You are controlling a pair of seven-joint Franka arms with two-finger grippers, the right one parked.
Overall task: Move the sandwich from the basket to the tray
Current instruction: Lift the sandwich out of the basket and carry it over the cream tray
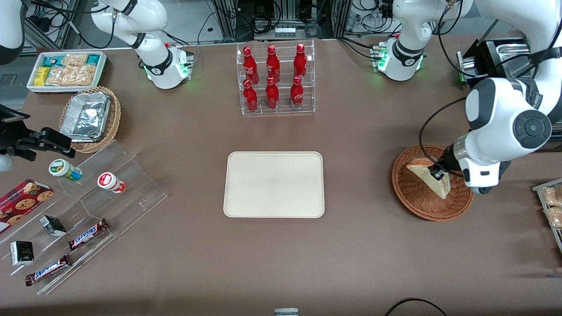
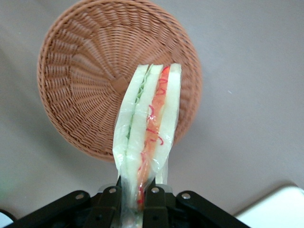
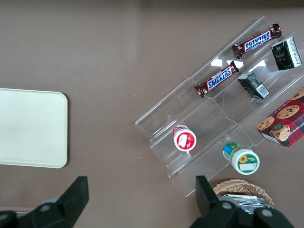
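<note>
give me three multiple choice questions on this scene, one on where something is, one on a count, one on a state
1. Where is the sandwich?
A. lying flat on the tray
B. held in the gripper above the basket
C. in the white bin of snacks

2. How many red bottles stand in the clear rack?
A. four
B. six
C. eight

3. What is the state of the tray?
A. nothing lies on it
B. it holds the sandwich
C. it is stacked with bottles

Answers:
1. B: the gripper is shut on the sandwich's upper end, with the basket below it in the left wrist view.
2. B: the front view shows two rows of three.
3. A: its cream surface is bare in the front view.
</note>
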